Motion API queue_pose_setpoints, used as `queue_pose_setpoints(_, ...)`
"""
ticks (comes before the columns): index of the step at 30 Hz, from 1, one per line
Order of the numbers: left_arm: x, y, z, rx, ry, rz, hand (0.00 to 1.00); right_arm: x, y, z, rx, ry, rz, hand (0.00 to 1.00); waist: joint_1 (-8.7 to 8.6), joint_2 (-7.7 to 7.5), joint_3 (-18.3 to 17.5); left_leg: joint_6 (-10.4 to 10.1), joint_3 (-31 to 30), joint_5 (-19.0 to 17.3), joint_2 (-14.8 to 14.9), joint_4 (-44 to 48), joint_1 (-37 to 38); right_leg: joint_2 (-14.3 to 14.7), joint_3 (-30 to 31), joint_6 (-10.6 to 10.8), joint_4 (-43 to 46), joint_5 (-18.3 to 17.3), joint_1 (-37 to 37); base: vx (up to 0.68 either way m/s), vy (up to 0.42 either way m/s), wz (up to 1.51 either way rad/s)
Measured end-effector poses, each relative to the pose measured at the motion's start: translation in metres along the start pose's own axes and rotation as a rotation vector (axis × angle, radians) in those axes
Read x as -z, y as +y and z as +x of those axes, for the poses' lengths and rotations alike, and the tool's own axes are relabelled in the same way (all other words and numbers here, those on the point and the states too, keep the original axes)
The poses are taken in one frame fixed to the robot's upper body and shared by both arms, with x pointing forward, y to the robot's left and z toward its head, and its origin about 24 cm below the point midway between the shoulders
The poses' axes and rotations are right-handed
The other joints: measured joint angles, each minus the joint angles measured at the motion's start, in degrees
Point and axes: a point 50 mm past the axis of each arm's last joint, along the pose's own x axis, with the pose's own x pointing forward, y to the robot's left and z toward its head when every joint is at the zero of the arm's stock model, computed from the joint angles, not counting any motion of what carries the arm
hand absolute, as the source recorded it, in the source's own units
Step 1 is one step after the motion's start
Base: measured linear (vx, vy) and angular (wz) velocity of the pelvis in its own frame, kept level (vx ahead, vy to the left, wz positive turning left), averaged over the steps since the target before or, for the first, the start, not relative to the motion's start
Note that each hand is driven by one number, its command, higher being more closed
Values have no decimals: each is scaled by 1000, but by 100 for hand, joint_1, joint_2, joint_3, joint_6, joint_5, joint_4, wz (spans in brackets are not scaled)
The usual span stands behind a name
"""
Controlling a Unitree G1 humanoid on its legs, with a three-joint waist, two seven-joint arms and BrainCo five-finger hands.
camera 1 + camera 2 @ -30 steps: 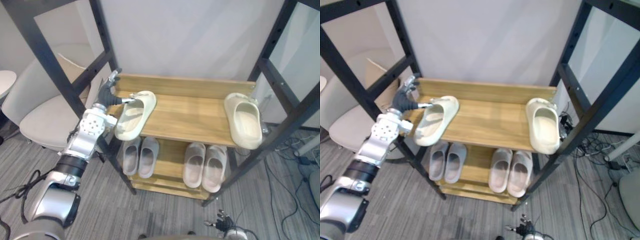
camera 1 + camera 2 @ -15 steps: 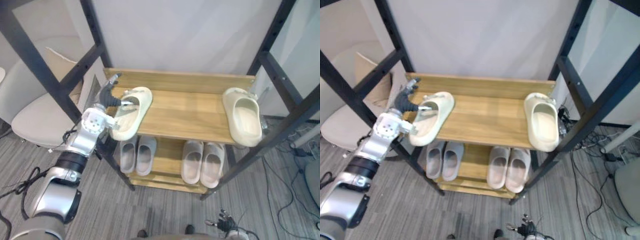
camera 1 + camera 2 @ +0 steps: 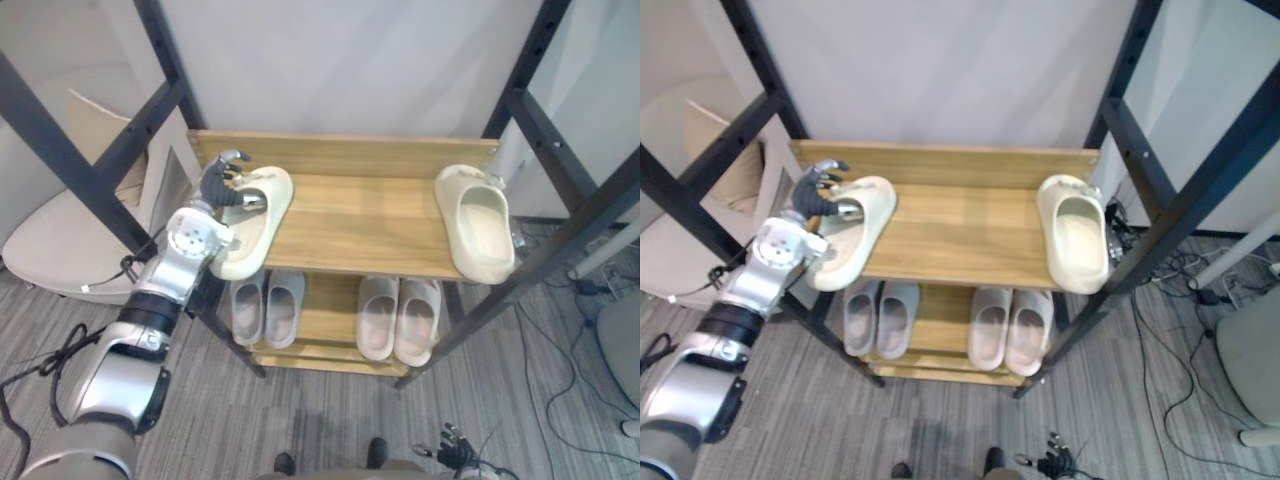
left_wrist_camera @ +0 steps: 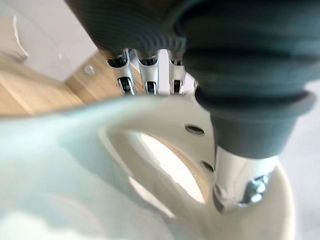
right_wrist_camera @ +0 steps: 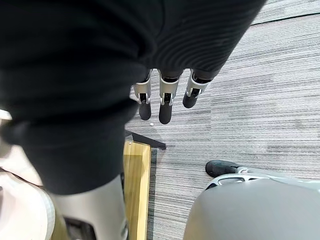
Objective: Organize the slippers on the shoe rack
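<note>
A cream slipper (image 3: 255, 225) lies at the left end of the wooden top shelf (image 3: 360, 215), its heel hanging over the front edge. My left hand (image 3: 222, 180) is closing on its toe end. In the left wrist view the fingers (image 4: 147, 75) curl over the far side of the strap (image 4: 150, 125) and the thumb (image 4: 240, 180) presses the near side. The matching cream slipper (image 3: 478, 225) lies at the right end of the shelf, apart from the first. My right hand (image 5: 166, 102) hangs low over the floor with straight fingers, holding nothing.
Two pairs of grey slippers (image 3: 265, 305) (image 3: 398, 318) stand on the lower shelf. Black frame posts (image 3: 70, 140) (image 3: 570, 220) flank the rack. A white chair (image 3: 60, 240) stands to the left. The middle of the top shelf is bare wood.
My left hand's fingers have curled down over the left slipper's strap. The whole view has shifted, so the camera has moved. The right slipper lies as before.
</note>
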Motion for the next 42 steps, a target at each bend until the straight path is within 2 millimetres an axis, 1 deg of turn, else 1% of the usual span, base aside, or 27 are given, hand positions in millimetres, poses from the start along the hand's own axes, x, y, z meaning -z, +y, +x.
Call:
queue_pose_setpoints(4, -6, 0, 4, -14, -14, -11, 100, 1, 1, 0, 1, 3, 5, 0, -22, -1, 1, 0, 71, -1, 1, -2, 3, 1, 15, 1, 3, 1, -16, 3, -1, -3)
queue_pose_setpoints(14, -6, 1, 4, -30, -9, -16, 100, 3, 0, 0, 15, 14, 42, 0, -55, -1, 1, -1, 111, -1, -4, -6, 36, 8, 80, -7, -40, 42, 5, 5, -1, -2)
queue_pose_setpoints(18, -6, 0, 4, -30, -9, -17, 100, 4, 0, 0, 15, 21, 42, 0, -75, 2, 3, 0, 119, 0, -20, -4, 54, 14, 140, -9, -139, 122, 37, -10, 2, -7)
queue_pose_setpoints(22, -7, -6, 5, -20, -12, -27, 100, 7, -1, 0, 17, 35, 42, 0, -152, 17, 13, 2, 124, -2, -39, -4, 134, 12, 152, -3, -261, 191, 168, 0, 0, 0)
queue_pose_setpoints(26, -11, -13, 5, -14, -27, 21, 100, 6, -3, 1, 22, 35, 46, 0, -252, 85, 56, 4, 149, -1, -49, -2, 137, 12, 189, -2, -331, 225, 183, -20, -1, -5)
queue_pose_setpoints(27, -12, -14, 5, -14, -36, 38, 100, 6, -4, 1, 24, 34, 43, 0, -285, 122, 78, 3, 191, -1, -44, -2, 143, 18, 217, -5, -331, 231, 169, -19, -3, -11)
queue_pose_setpoints(28, -13, -13, 6, -14, -38, 37, 100, 6, -5, 1, 26, 33, 43, 0, -290, 133, 85, 3, 219, -1, -43, -3, 142, 20, 234, -8, -329, 236, 153, -17, -4, -19)
queue_pose_setpoints(32, -24, -15, 12, -26, -62, 41, 100, 5, -8, 1, 41, 29, 59, 0, -351, 249, 173, 2, 328, -2, -37, -8, 122, 38, 359, -13, -326, 268, 67, -8, -4, -15)
queue_pose_setpoints(34, -30, -15, 16, -33, -75, 39, 100, 4, -8, 2, 43, 26, 59, 0, -353, 273, 199, 1, 412, -3, -21, -22, 107, 63, 407, -33, -324, 288, 4, 0, -14, -21)
queue_pose_setpoints(37, -38, -10, 22, -64, -91, 45, 100, 0, -8, 3, 50, 13, 59, 0, -397, 318, 314, 0, 518, -3, -4, -24, 96, 93, 515, -50, -324, 327, -65, -6, -17, -20)
queue_pose_setpoints(40, -49, -3, 28, -102, -118, 61, 100, -1, -9, 3, 53, 6, 64, 0, -399, 339, 384, -3, 633, -3, 11, -16, -26, 113, 659, -58, -315, 377, -245, -18, -15, -19)
queue_pose_setpoints(42, -59, -6, 31, -105, -143, 43, 100, -2, -10, 3, 62, 2, 81, 0, -395, 357, 436, -1, 659, -3, 9, 4, -87, 111, 712, -56, -293, 404, -323, -11, -13, -7)
